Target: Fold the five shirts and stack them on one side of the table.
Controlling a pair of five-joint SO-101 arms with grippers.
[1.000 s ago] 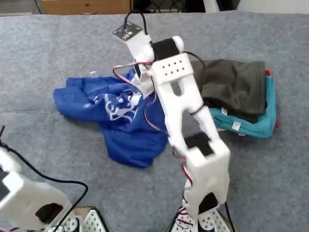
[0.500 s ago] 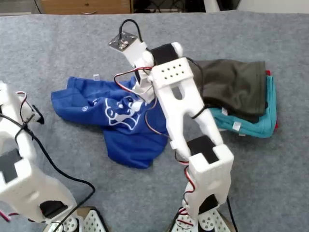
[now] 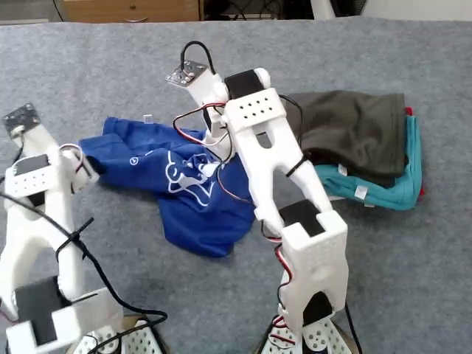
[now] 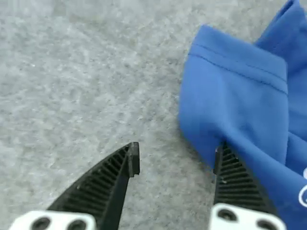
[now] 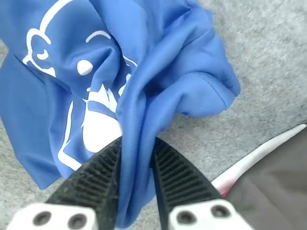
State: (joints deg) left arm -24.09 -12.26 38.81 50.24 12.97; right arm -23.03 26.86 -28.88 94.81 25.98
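A crumpled blue shirt [image 3: 177, 188] with a white print lies left of centre on the grey table. My right gripper [image 5: 136, 146] is shut on a bunched fold of the blue shirt [image 5: 158, 81], near its far right edge beside the stack. My left gripper [image 4: 176, 158] is open at the shirt's left corner [image 4: 235, 110], with one finger against the cloth edge and the other over bare table. In the high view the left arm [image 3: 44, 177] stands at the shirt's left end. A folded stack [image 3: 361, 144] lies at the right: a dark olive shirt on top of a teal one.
A red edge [image 3: 409, 112] peeks from under the stack at its far side. The grey table [image 3: 413, 265] has open room in front and at the far left. A wooden cabinet [image 3: 125, 9] stands beyond the table's far edge.
The left arm has swung in from the front left corner to the shirt's left end. The right arm has lowered slightly, the shirt staying in place.
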